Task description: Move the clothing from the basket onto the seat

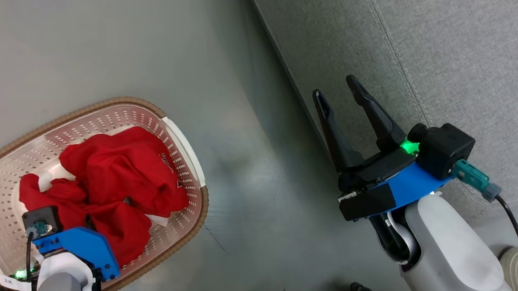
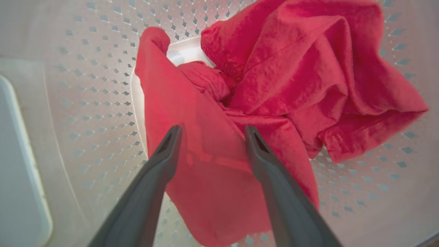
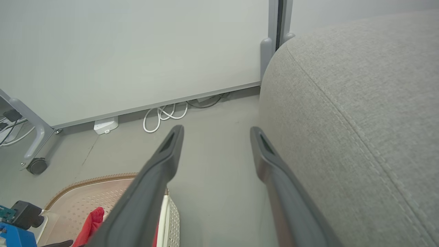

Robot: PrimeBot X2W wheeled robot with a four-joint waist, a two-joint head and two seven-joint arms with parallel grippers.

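The basket (image 1: 96, 107) stands on the floor (image 1: 238, 119) at the left, well apart from the seat (image 1: 443, 54). The clothing (image 1: 121, 176) lies heaped inside it, crumpled, filling the middle and the right side of the bottom, with one strip reaching toward the left wall. None of it is on the seat.

The left hand (image 2: 212, 130) hangs inside the basket over the near end of the heap, its blue wrist mount covering that end in the head view. In the left wrist view its two fingers stand wide apart with a flat red fold right under and between the tips. Whether they touch the cloth cannot be told, and nothing is gripped.

A strip of bare floor follows to the right.

The right hand (image 1: 334, 88) hovers at the seat's left edge, fingers spread and empty, far from the clothing. In the right wrist view one finger is over the floor and the other over the seat's rounded side.
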